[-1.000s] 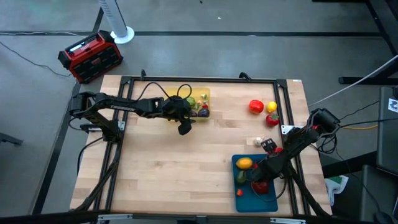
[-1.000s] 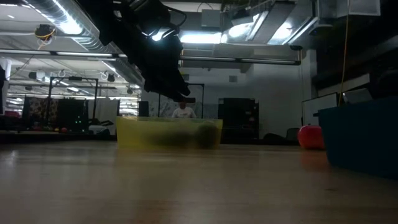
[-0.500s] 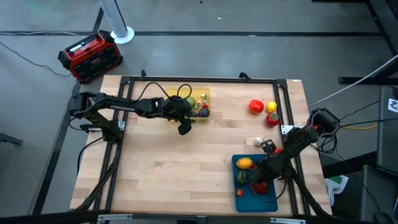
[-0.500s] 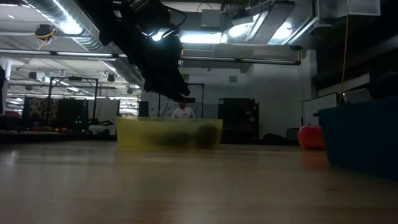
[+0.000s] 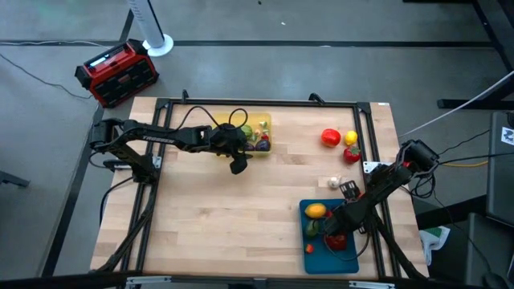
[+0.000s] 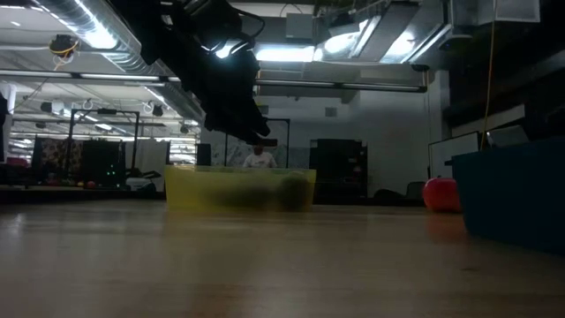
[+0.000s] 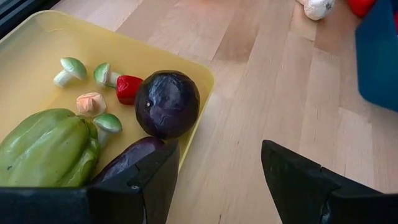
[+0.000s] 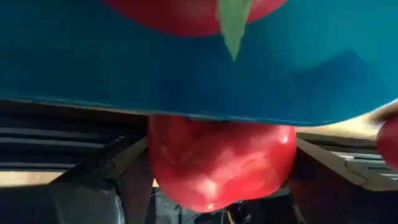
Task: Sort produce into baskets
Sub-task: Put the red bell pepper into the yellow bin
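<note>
Left gripper (image 5: 238,166): jaws parted and empty, hovering at the near edge of the yellow tray (image 5: 266,120); the purple cabbage (image 7: 167,103), eggplant (image 7: 127,162) and green pepper (image 7: 46,149) lie inside it, just ahead of the left-hand finger (image 7: 143,186). Loose red tomato (image 5: 330,138), lemon (image 5: 351,138) and garlic (image 5: 333,182) lie well apart from these jaws, nearer the right arm. Right gripper (image 5: 336,238): jaws closed on a red pepper (image 8: 221,162), held just outside the rim of the teal tray (image 5: 308,261). The right fingertips are hidden by the pepper; whether it touches the table is unclear.
</note>
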Robot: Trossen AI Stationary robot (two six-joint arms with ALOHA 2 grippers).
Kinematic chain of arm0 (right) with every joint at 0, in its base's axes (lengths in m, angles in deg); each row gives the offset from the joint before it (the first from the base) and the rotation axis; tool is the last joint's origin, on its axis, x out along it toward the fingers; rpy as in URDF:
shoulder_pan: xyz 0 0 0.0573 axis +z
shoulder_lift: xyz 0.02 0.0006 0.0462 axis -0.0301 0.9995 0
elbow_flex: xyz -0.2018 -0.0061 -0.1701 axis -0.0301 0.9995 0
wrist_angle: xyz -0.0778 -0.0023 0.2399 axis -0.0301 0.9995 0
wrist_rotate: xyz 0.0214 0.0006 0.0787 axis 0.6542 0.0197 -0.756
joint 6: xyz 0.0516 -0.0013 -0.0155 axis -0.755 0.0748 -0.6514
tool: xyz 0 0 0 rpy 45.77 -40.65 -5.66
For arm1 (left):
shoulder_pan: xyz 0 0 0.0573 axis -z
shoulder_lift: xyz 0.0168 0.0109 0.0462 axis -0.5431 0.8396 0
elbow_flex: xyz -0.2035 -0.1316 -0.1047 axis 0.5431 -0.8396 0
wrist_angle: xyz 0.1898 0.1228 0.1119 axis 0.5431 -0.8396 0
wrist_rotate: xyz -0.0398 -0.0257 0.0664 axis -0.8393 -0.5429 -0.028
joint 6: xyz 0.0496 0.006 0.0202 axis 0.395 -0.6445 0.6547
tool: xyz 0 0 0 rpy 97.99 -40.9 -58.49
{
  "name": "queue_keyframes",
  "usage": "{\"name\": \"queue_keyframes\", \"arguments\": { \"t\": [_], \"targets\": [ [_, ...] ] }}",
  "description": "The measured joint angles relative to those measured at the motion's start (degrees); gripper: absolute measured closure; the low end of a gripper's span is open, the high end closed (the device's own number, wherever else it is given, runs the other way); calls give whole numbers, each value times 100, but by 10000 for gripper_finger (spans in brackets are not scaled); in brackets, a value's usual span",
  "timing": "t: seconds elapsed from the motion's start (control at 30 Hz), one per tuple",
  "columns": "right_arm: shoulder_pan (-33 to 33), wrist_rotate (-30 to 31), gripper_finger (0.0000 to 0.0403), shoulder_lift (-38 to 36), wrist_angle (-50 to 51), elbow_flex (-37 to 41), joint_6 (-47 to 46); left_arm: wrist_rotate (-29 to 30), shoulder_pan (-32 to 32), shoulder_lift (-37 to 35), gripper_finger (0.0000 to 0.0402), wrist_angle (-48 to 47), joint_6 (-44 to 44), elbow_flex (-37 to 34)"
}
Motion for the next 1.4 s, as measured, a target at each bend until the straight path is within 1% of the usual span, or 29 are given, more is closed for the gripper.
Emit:
{"name": "queue_keyframes", "arguments": {
  "t": [0.2, 0.57, 0.77, 0.97, 1.13, 1.23, 1.3, 1.4],
  "targets": [
    [-3, -2, 108, 0, 279, -141, -138, 0, 1, 0, 178, 0, 0, 0],
    [-442, 108, 106, 0, 1264, -1019, -144, 0, 2, 0, 178, 0, 0, 0],
    [-714, 324, 107, -128, 1246, -1497, -84, 0, 2, 1, 178, 7, 0, 0],
    [-1008, 553, 106, -275, 1238, -1644, -85, -2, 2, 2, 178, 17, 0, 0],
    [-1316, 873, 106, -378, 1263, -1714, -81, 0, 1, 2, 178, 19, 0, 0],
    [-1526, 1229, 104, -380, 1249, -1861, 81, -1, 0, 2, 178, 20, -3, 0],
    [-1666, 1567, 104, -380, 1239, -2014, 273, 0, 2, 2, 178, 20, -54, 0],
    [-1954, 2282, 104, -380, 1183, -2188, 598, -2, 2, 2, 178, 20, -76, 0]
  ]
}}
